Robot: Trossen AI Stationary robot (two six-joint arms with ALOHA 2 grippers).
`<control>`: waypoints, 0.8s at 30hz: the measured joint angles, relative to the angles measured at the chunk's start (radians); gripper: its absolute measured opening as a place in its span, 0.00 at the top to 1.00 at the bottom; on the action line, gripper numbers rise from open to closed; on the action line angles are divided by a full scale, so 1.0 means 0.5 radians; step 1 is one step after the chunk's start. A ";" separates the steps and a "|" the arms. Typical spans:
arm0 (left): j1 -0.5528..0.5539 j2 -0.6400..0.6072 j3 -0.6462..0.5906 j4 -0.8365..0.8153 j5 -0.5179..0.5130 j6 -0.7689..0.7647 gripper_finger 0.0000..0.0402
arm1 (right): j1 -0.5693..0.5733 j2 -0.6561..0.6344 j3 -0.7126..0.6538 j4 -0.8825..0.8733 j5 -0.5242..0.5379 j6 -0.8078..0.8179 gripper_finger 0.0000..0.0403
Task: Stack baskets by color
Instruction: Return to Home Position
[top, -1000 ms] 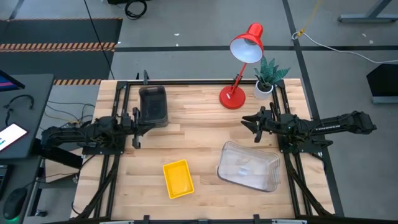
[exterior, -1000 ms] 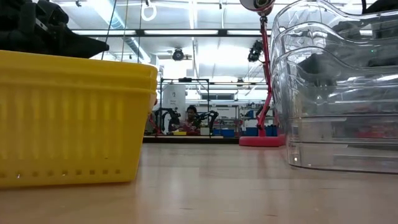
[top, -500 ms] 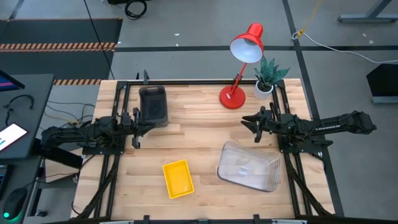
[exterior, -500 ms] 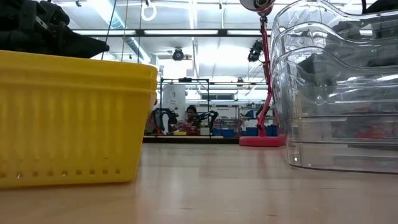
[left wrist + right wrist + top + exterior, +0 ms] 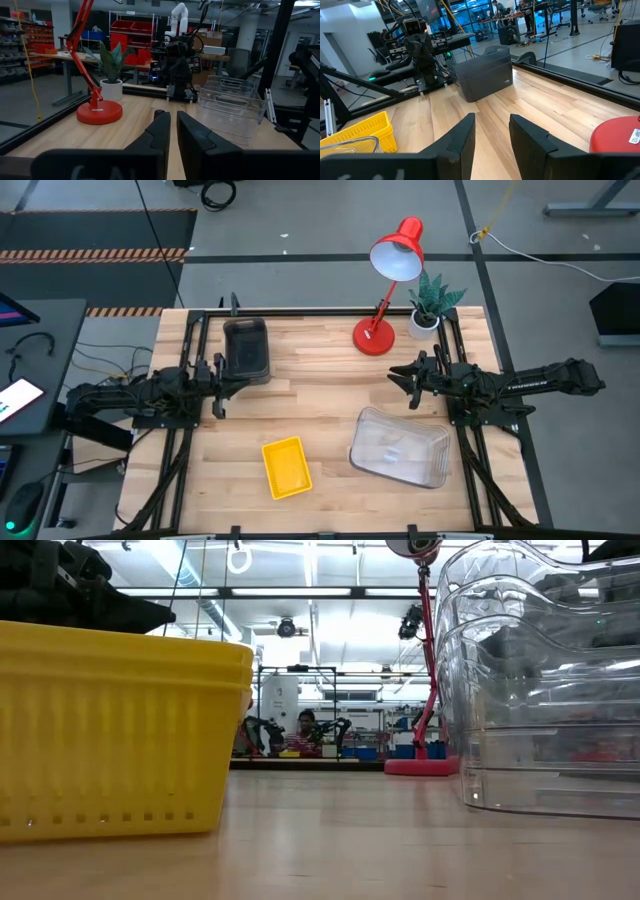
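The wooden bench (image 5: 320,410) is carrying three nested piles. The small smoky dark-grey translucent baskets (image 5: 246,348) are sitting at the far left of the bench, just beside the left arm. The small opaque yellow plastic baskets (image 5: 286,467) are resting near the front edge, a little left of centre. The larger clear colourless baskets (image 5: 400,446) are lying to the right of them, turned slightly askew and well apart from the yellow pile. In the low view the clear pile (image 5: 545,690) is showing several rims, one inside another. I cannot tell how many baskets are sitting in the yellow pile (image 5: 110,730) or in the grey one (image 5: 484,74).

The left claw (image 5: 173,114) is hovering over bare wood near the grey pile, gripping nothing. Its fingers are standing almost together, with only a thin slit between them. The right claw (image 5: 491,117) is hanging above the bench on the opposite side, behind the clear pile. Its fingers are standing apart around empty air. The two claws are pointing at each other across the middle of the bench.

A red desk lamp (image 5: 374,335) is standing at the far edge, with a small potted plant (image 5: 430,308) just to its right.
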 joint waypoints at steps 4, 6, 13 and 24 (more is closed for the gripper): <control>0.001 0.000 0.000 -0.001 0.000 -0.001 0.91 | 0.000 0.000 0.000 0.000 0.000 0.000 0.69; 0.001 0.000 0.000 0.000 0.000 0.000 0.91 | 0.000 0.000 0.000 0.000 0.000 0.000 0.69; 0.000 0.000 0.000 0.000 0.000 -0.001 0.93 | 0.000 0.000 0.000 0.000 0.000 0.000 0.69; 0.001 0.000 -0.001 0.000 0.000 0.000 0.91 | 0.000 0.000 0.000 -0.001 0.000 0.000 0.69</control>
